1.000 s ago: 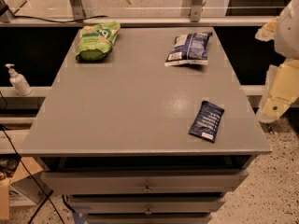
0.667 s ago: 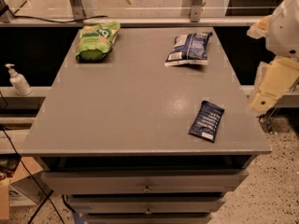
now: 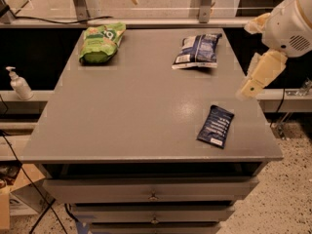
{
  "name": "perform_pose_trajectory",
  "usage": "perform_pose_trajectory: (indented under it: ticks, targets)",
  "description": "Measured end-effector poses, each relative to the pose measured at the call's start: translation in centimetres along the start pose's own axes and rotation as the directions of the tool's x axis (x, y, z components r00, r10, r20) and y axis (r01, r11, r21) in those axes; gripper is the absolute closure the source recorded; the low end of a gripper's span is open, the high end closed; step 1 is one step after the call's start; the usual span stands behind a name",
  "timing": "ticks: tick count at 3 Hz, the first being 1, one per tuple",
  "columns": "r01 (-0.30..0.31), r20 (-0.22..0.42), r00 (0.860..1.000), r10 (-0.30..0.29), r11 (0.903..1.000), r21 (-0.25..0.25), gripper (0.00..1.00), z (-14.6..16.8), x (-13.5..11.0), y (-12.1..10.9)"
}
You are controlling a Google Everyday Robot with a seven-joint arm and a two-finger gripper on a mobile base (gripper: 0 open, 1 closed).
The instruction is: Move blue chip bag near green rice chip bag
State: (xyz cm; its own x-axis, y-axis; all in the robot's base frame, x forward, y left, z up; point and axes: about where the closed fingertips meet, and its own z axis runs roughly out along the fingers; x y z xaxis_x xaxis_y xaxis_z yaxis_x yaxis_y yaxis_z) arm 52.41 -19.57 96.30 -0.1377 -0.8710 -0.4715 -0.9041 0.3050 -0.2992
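Note:
The blue chip bag [image 3: 196,50] lies at the back right of the grey table [image 3: 131,116], puffy, dark blue with white patches. The green rice chip bag [image 3: 101,42] lies at the back left of the table, well apart from the blue one. My gripper [image 3: 252,86] hangs from the white arm [image 3: 287,23] at the right edge of the table. It is above the table's edge, in front of and to the right of the blue chip bag, and it touches nothing.
A small flat dark-blue packet [image 3: 216,126] lies at the front right of the table. A soap dispenser [image 3: 19,84] stands on a ledge to the left. Drawers [image 3: 151,194] sit under the tabletop. A rail with metal posts [image 3: 78,1] runs behind.
The arm has swung in from the right, and the gripper now reaches the table's right edge. The bags and the packet have not moved.

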Motion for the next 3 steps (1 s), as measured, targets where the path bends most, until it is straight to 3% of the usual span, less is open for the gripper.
perform_pose_trajectory:
  ticks: [2, 3]
  targets:
    - [0.025, 0.032, 0.999, -0.026, 0.9995, 0.021, 0.0, 0.8, -1.5, -0.7]
    - [0.028, 0.07, 0.997, -0.03, 0.9989, 0.038, 0.0, 2.8, -3.3, -2.8]
